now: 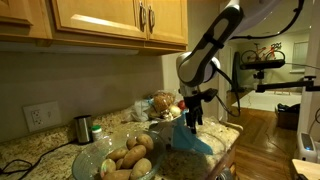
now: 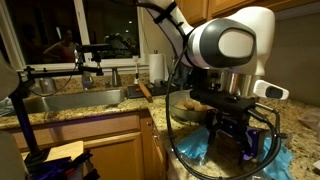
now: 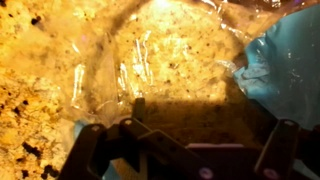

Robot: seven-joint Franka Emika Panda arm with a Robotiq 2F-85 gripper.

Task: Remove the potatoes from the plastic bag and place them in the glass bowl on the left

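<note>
pincer: black two-finger pincer [image 1: 193, 118] is released, jaws spread wide, nothing between them; the wrist view shows both fingers [image 3: 92, 150] apart over bare film.
pincer position: I have it pointing down, hanging just above the light blue thin plastic bag [image 1: 190, 142].
bag: it lies crumpled and low on the speckled granite counter [image 1: 40, 150], just beside the bowl. In the wrist view blue film sits at the right edge, with crinkled see-through film over granite in the middle.
potatoes: several tan-brown oval potatoes [image 1: 128, 158] are piled inside the wide clear glass bowl [image 1: 88, 158].
potatoes in bag: I see none in any view; part of the bag is hidden behind the arm, so I cannot tell for sure.
progress: my guess is most or all are moved; the bag needs a check.
potato handling: likely firm and fairly heavy, with dull skin that is not slippery. The rounded shape may roll, so I would grip across the short middle with jaws wide.
bag handling: likely light, limp and slick. It may lift along with a potato if pinched, so keep the jaws off the film.
risk: the glass bowl is breakable, so lower a potato in rather than dropping it.
not targets: clear bag of brownish-yellow lumps [image 1: 160, 103]; small dark metal cup [image 1: 83, 128].
</note>
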